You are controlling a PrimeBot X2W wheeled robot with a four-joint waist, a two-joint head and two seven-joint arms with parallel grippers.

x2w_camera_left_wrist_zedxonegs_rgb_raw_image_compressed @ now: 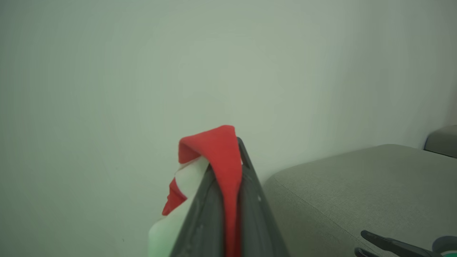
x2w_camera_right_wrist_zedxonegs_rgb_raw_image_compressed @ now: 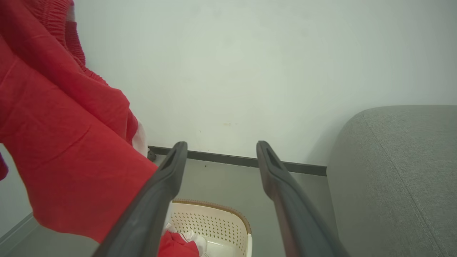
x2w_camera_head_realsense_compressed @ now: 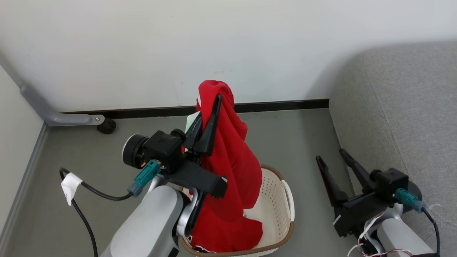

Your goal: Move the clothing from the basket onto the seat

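We pinch the red garment [x2w_camera_head_realsense_compressed: 232,160] in our left gripper [x2w_camera_head_realsense_compressed: 210,106] above the basket [x2w_camera_head_realsense_compressed: 291,228]; the sofa [x2w_camera_head_realsense_compressed: 410,107] lies rightward, beside our wide-open right gripper [x2w_camera_head_realsense_compressed: 329,154].

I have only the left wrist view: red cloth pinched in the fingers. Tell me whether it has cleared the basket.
Observer: No. The clothing hangs from the shut left hand, its lower end inside the basket.
Operator: Report the right hand.
Observer: The right hand is open and empty, between basket and seat.
Operator: Say what lies in the basket.
Observer: Red and white fabric at the bottom; whether a second garment, I cannot tell.
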